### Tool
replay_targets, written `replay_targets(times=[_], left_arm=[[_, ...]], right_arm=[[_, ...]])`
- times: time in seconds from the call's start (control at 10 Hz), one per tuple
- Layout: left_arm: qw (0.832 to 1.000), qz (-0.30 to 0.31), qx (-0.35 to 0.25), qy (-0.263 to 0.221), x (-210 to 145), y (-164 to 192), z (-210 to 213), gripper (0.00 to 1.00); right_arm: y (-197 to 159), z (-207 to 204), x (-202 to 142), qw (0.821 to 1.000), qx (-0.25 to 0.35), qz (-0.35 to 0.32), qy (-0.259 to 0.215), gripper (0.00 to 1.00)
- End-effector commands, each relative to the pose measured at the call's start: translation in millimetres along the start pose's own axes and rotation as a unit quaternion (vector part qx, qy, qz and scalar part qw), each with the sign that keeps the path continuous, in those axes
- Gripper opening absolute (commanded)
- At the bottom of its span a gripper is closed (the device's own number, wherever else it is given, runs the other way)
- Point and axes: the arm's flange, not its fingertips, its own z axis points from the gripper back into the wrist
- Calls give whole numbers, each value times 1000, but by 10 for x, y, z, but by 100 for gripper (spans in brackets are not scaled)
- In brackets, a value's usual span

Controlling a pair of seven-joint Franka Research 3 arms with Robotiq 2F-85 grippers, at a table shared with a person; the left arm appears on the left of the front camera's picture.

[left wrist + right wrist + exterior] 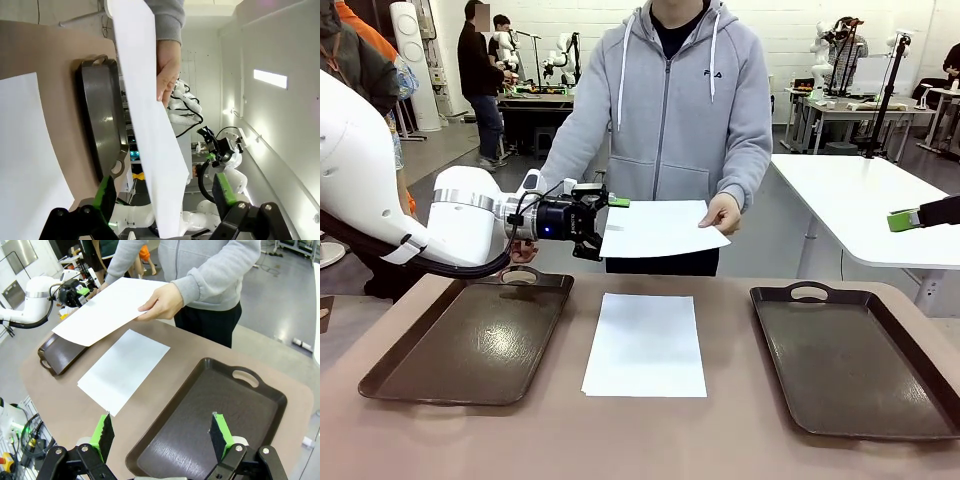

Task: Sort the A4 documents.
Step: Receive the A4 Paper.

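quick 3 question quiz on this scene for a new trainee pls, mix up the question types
1. True or false: the left gripper is shut tight on the raised sheet.
2. Where does the flat sheet lie? A: on the table, between the left tray and the right tray. B: in the left tray. C: in the right tray.
3. Short answer: what holds the raised sheet at the side away from the left gripper?

Key
1. False: its jaws stand open around the sheet's edge.
2. A
3. The person's hand
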Motion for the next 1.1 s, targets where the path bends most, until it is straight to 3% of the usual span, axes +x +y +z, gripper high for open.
replay_targets(times=[0.0, 0.2, 0.3, 0.9, 1.0], left_arm=[[1000, -4, -6, 12, -8, 39, -86, 80], [1000, -10, -5, 9, -14, 17, -75, 80], [1000, -9, -9, 4, -8, 15, -54, 75], [1000, 1, -10, -14, -5, 30, 1, 15], [1000, 2, -11, -15, -5, 26, -4, 26]], right_arm=[[-4, -24, -10, 1000, 7, -1, 0, 100], [-4, -24, -10, 1000, 7, -1, 0, 100], [-4, -24, -10, 1000, 7, -1, 0, 100], [-4, -24, -10, 1000, 7, -1, 0, 100], [-4, -24, -10, 1000, 7, -1, 0, 100]])
